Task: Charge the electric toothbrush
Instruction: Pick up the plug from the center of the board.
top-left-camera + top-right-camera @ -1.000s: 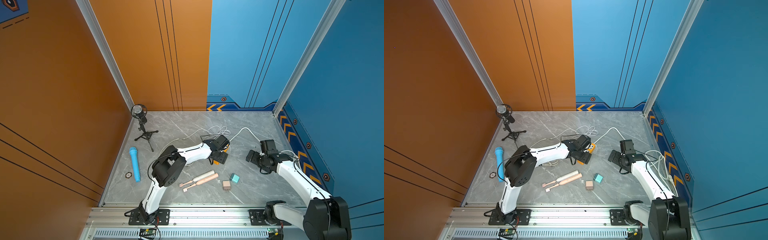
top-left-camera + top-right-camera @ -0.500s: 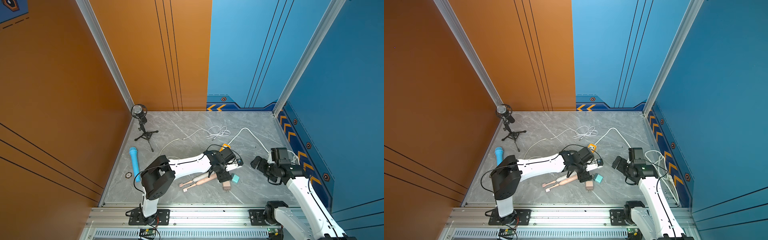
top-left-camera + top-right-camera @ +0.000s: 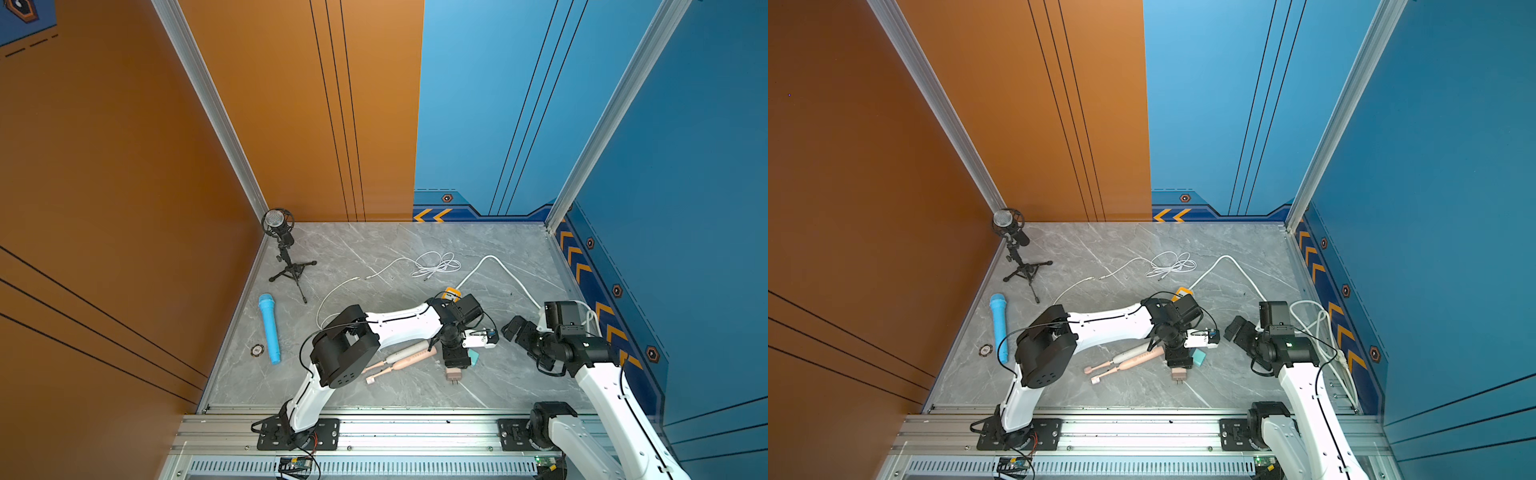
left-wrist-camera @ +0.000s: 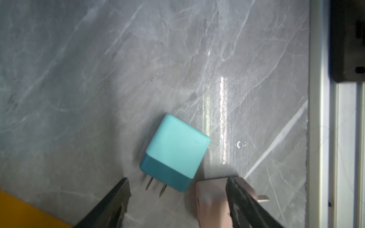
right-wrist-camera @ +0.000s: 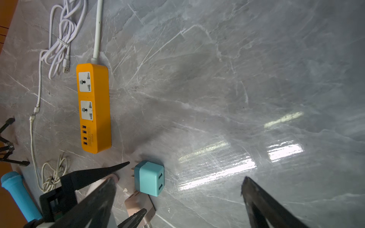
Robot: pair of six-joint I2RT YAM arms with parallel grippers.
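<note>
Two electric toothbrushes lie side by side on the marble table, a cream one (image 3: 405, 353) and a pink one (image 3: 399, 365), in both top views. My left gripper (image 3: 456, 360) hangs open just right of them, over a teal adapter (image 4: 175, 152) and a pink adapter (image 4: 211, 199). In the left wrist view one finger (image 4: 237, 197) overlaps the pink adapter, and the teal adapter's prongs point into the gap. The orange power strip (image 5: 94, 110) lies further back. My right gripper (image 3: 515, 330) stands open to the right, holding nothing, facing the teal adapter (image 5: 150, 178).
A coiled white USB cable (image 3: 434, 266) and the strip's thick white cord (image 3: 494, 262) lie at the back. A blue microphone (image 3: 269, 328) lies and a black tripod microphone (image 3: 286, 257) stands on the left. The table's front rail (image 4: 324, 138) runs close to the adapters.
My left arm has swung from the power strip toward the front and now hovers over the two adapters. My right arm has drawn back toward the right side.
</note>
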